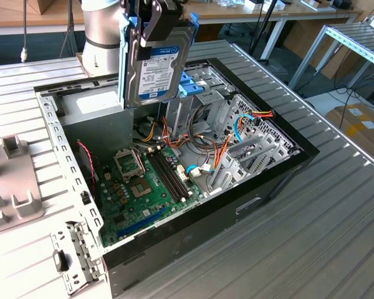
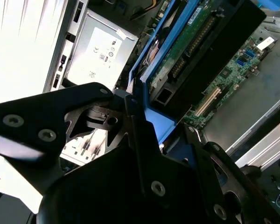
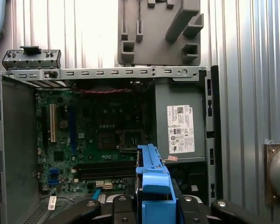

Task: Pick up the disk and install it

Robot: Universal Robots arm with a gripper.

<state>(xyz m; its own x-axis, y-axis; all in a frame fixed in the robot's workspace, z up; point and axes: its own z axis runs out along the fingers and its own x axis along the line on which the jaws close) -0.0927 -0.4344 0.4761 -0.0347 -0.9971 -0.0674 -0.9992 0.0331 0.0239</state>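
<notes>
The disk (image 1: 154, 65), a silver-metal drive in a bright blue carrier, hangs upright above the back of the open computer case (image 1: 271, 177). My gripper (image 1: 153, 22) is shut on its top edge, label side facing the exterior view. In the first wrist view the blue carrier edge (image 3: 151, 175) sticks out from between the black fingers (image 3: 84, 212), over the motherboard (image 3: 93, 135). In the second wrist view the disk's green circuit-board side (image 2: 200, 35) and blue frame run away from the gripper (image 2: 142, 119).
The grey power supply (image 1: 90, 103) with a white label lies to the left of the disk in the exterior view. A drive cage with a pale blue latch (image 1: 188, 84) and coloured cables (image 1: 221, 143) fill the case's right part. A grey plastic fixture (image 1: 9, 180) lies on the ribbed table at the exterior view's left.
</notes>
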